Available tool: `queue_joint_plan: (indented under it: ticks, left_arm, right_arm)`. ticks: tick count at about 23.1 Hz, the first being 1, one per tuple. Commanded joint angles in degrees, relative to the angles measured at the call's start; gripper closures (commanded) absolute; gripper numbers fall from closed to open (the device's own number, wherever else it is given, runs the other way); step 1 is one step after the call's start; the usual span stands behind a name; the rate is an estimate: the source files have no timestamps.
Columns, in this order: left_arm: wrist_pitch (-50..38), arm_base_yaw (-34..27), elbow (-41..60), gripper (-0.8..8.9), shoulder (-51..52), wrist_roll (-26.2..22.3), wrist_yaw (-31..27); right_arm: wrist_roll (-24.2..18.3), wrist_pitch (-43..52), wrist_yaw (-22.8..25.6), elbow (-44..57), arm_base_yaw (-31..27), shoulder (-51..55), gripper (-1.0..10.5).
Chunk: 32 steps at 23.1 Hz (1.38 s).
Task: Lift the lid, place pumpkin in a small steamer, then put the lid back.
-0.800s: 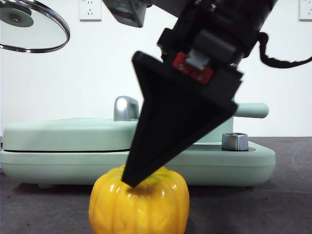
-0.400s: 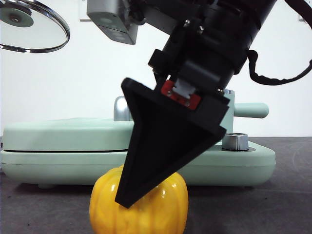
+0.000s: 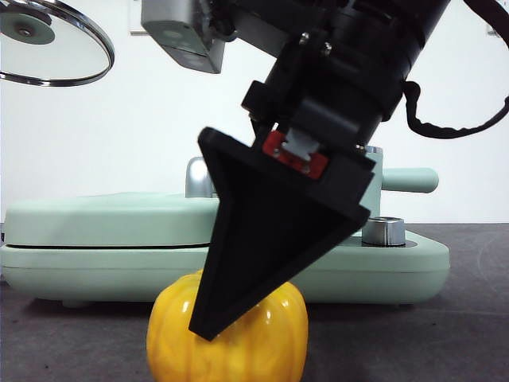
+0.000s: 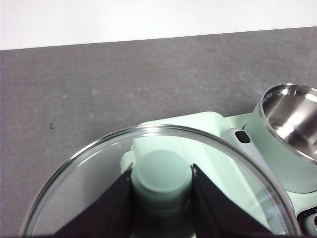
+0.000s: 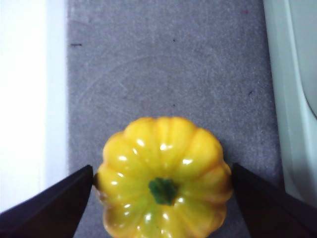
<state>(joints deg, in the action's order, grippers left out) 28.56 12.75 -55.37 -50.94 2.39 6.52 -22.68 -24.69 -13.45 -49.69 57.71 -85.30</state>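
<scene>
The pumpkin (image 3: 270, 346) sits on the dark table near the front, glossy yellow with a green stem (image 5: 163, 191). My right gripper (image 3: 208, 325) is down over it, open, with one jaw on each side of the pumpkin (image 5: 163, 148), tips close against its sides. My left gripper (image 4: 161, 183) is shut on the mint-green knob (image 4: 161, 171) of the glass lid (image 4: 74, 193) and holds it high in the air; the lid shows at the front view's top left (image 3: 79, 64). The small steamer (image 4: 292, 124) stands uncovered, its steel inside bare. In the front view only its handle (image 3: 409, 180) shows.
The wide mint-green base (image 3: 95, 255) with its flat cover (image 3: 103, 215) stretches across behind the pumpkin. A silver knob (image 3: 383, 231) and a silver post (image 3: 205, 177) stand on it. Dark table lies on both sides of the pumpkin (image 5: 163, 64).
My right gripper came down lower around the pumpkin, then held still. The lid has stayed in place in the air.
</scene>
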Motion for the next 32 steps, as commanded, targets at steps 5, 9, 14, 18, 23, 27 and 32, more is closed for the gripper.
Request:
queue_joint_plan:
  ticks: [5,9,14,18,23,27,32]
  left_arm:
    - [-1.5,0.0,-0.8,8.04,0.0,0.0,0.3]
    - [-1.5,0.0,-0.8,8.04,0.0,0.0,0.3]
    - [-1.5,0.0,-0.8,8.04,-0.1,0.0,0.3]
    - [-1.5,0.0,-0.8,8.04,-0.1,0.0,0.3]
    - [-1.5,0.0,-0.8,8.04,-0.1,0.0,0.3]
    - [-1.5,0.0,-0.8,8.04,-0.1,0.0,0.3]
    - [-1.6,0.0,-0.8,8.04,-0.3,0.0,0.3]
  right_arm:
    - [0.4,-2.4,-0.1,-0.9,0.7,-1.6,5.1]
    - [1.3,-3.2,-0.2,-0.9,0.7,-1.6,5.1]
    - [2.5,-4.5,-0.1,-0.9,0.7,-1.6,5.6]
    - [3.4,-4.7,-0.2,-0.9,0.7,-1.6,5.9]
    - [6.0,-5.4,-1.2,-1.0,0.7,-1.5,5.9]
    - [9.4,-5.7,-2.3,-2.0,0.6,-1.0,5.9]
    - [15.4,-8.6,-4.6,-5.8,0.6,0.9,5.9]
